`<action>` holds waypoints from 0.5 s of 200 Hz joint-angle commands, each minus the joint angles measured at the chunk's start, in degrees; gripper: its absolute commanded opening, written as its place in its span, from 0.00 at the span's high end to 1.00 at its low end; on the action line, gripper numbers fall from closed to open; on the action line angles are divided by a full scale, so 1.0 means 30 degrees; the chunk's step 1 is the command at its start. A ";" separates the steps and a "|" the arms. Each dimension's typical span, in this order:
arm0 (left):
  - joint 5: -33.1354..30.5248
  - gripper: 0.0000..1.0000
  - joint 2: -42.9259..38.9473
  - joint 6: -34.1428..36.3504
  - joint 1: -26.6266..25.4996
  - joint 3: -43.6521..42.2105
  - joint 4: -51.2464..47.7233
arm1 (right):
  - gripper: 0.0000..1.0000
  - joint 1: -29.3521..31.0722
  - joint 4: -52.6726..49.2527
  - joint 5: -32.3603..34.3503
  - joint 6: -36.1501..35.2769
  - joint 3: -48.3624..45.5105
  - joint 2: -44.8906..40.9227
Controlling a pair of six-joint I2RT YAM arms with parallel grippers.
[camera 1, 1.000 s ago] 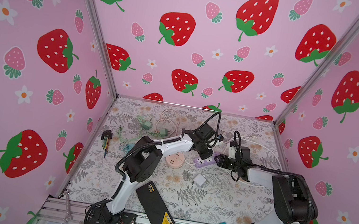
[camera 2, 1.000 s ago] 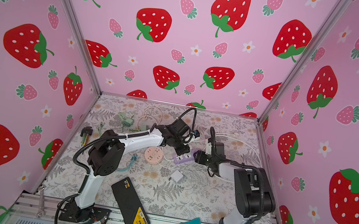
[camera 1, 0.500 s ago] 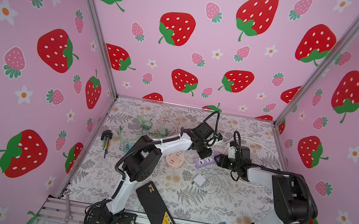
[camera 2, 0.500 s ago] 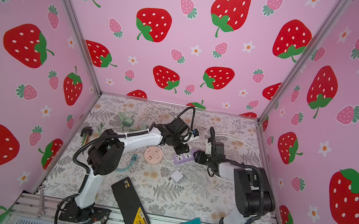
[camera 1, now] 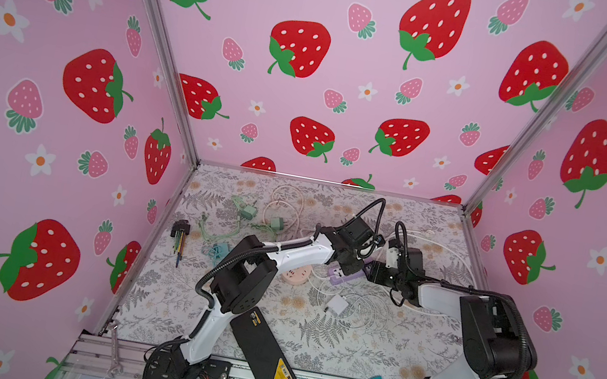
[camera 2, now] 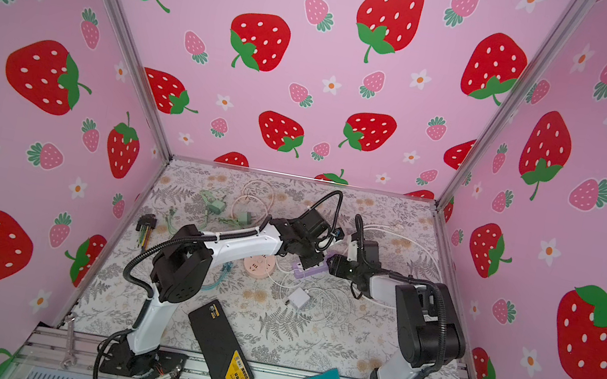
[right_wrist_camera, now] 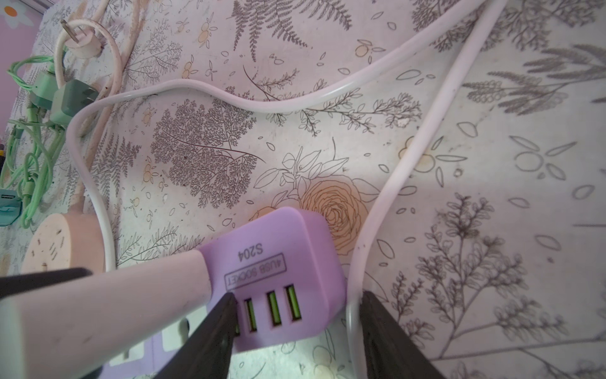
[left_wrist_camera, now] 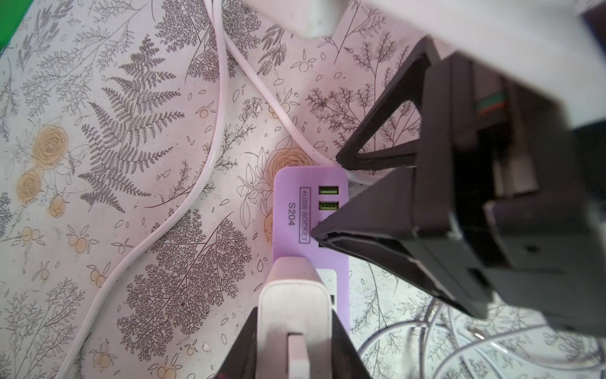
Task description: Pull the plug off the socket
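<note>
Firmly, left fingers [left_wrist_camera: 243, 352] pinch the plug [left_wrist_camera: 295, 305] seated in the socket [left_wrist_camera: 290, 213] that right fingers [right_wrist_camera: 388, 338] clamp.

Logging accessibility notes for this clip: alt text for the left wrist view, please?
The left pincer clamps a white plug seated in a purple USB socket strip, whose USB end the right pincer grips; white cables lie on the floral table cover.

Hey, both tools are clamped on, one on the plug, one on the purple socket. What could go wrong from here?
One: the right tool grips only the end of the purple socket, so it may pivot or slip when the left tool pulls the white plug. Two: a white cable runs between the socket and one right-tool finger and could get pinched or dragged.
</note>
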 commanded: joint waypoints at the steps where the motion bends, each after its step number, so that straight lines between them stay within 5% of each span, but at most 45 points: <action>1: 0.0047 0.92 -0.0020 0.0604 -0.0264 0.0967 -0.0194 | 0.39 0.0141 -0.3777 0.2011 -0.0209 -0.0814 0.1532; 27: 0.0927 0.93 -0.0075 0.0338 -0.0125 0.1046 -0.0264 | 0.39 0.0142 -0.3765 0.2012 -0.0210 -0.0820 0.1509; 69: 0.5933 0.93 0.0187 -0.1097 0.1305 0.2325 -0.1776 | 0.39 0.0128 -0.3789 0.2011 -0.0209 -0.0809 0.1499; 100: 0.6835 0.92 0.0007 -0.1327 0.1662 0.2425 -0.1940 | 0.39 0.0142 -0.3781 0.2040 -0.0224 -0.0830 0.1449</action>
